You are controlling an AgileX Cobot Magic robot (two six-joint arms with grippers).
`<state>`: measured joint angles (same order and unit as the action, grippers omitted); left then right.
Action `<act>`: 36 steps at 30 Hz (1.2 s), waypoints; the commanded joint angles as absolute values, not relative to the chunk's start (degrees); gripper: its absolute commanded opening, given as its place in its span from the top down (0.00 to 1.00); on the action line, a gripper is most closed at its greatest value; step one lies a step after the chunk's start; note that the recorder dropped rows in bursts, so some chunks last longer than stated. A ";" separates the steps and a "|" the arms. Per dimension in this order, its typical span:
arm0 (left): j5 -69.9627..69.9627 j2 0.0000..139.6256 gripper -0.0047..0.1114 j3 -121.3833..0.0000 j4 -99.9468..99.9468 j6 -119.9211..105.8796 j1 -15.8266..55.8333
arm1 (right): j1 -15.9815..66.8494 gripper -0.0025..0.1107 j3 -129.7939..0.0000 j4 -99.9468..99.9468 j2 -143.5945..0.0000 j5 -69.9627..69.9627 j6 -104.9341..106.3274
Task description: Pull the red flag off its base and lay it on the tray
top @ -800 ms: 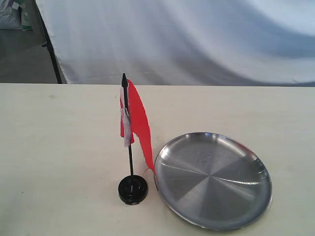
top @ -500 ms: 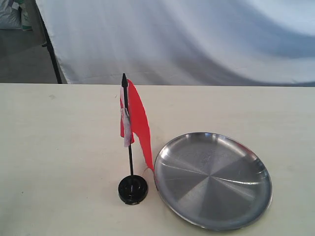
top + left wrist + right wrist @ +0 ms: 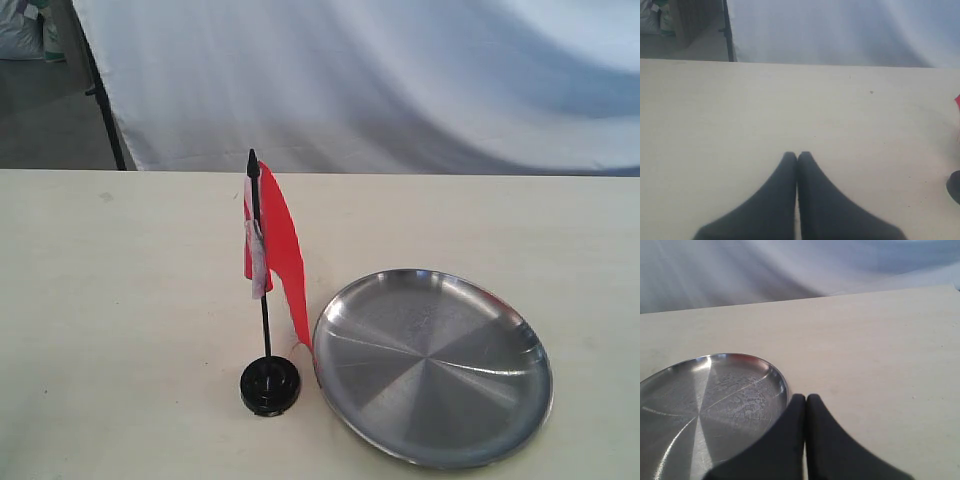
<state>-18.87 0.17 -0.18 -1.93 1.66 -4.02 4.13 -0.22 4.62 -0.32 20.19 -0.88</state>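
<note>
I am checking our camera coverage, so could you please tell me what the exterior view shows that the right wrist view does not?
Only the exterior view shows the red flag, standing upright in the base beside the tray. Only the right wrist view shows the right pincer, shut with nothing in it, its tips well above the table. Both show the empty tray, the pale table and the white backdrop.
</note>
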 commanded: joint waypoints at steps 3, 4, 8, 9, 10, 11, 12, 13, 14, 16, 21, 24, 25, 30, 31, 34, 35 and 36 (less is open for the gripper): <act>-18.69 0.00 0.96 0.00 -1.72 1.73 -4.07 | 3.83 0.98 0.00 4.65 0.00 19.95 -0.89; -18.69 0.00 0.96 0.00 -1.72 1.73 -4.07 | 3.83 0.98 0.00 4.65 0.00 19.95 -0.89; -18.69 0.00 0.96 0.00 -1.72 1.73 -4.07 | 3.83 0.98 0.00 4.65 0.00 19.82 -0.89; -18.69 0.00 0.96 0.00 -1.72 1.73 -4.07 | 3.83 0.98 0.00 4.65 0.00 19.82 -0.89; -18.69 0.00 0.96 0.00 -1.72 1.73 -4.07 | 3.83 0.98 0.00 4.65 0.00 19.59 -0.89; -18.69 0.00 0.96 0.00 -1.72 1.73 -4.07 | 3.83 0.98 0.00 4.65 0.00 18.58 -0.89; -18.69 0.00 0.96 0.00 -1.72 1.73 -4.07 | 3.83 0.98 0.00 4.65 0.00 17.43 -0.89; -18.69 0.00 0.96 0.00 -1.72 1.73 -4.07 | 3.83 0.98 0.00 5.31 0.00 15.47 -0.89; -18.69 0.00 0.96 0.00 -1.72 1.73 -4.07 | 3.83 0.98 0.00 6.90 0.00 13.32 -0.89; -18.69 0.00 0.96 0.00 -1.72 1.73 -4.07 | 3.83 0.98 0.00 10.23 0.00 8.93 -0.89; -18.69 0.00 0.96 0.00 -1.72 1.73 -4.07 | 3.83 0.98 0.00 21.40 0.00 0.00 -1.06; -18.69 0.00 0.96 0.00 -1.72 1.73 -4.07 | 3.83 0.98 0.00 29.91 0.00 -4.43 -2.94; -18.69 0.00 0.96 0.00 -1.72 1.73 -4.07 | 3.83 0.98 0.00 32.71 0.00 -5.58 -3.36; -18.69 0.00 0.96 0.00 -1.72 1.73 -4.07 | 3.83 0.98 0.00 36.12 0.00 -8.18 -3.38; -18.69 0.00 0.96 0.00 -1.72 1.73 -4.07 | 3.83 0.98 0.00 36.12 0.00 -7.88 -3.38; -18.69 0.00 0.96 0.00 -1.72 1.73 -4.07 | 3.83 0.98 0.00 36.12 0.00 -7.74 -3.38; -18.69 0.00 0.96 0.00 -1.72 1.73 -4.07 | 3.83 0.98 0.00 36.12 0.00 -9.00 -3.38; -18.69 0.00 0.96 0.00 -1.72 1.73 -4.07 | 3.83 0.98 0.00 36.12 0.00 -11.10 -3.49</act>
<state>-18.87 0.17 -0.18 -1.93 1.66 -4.02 4.13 -0.22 35.94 -0.32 -7.60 -3.25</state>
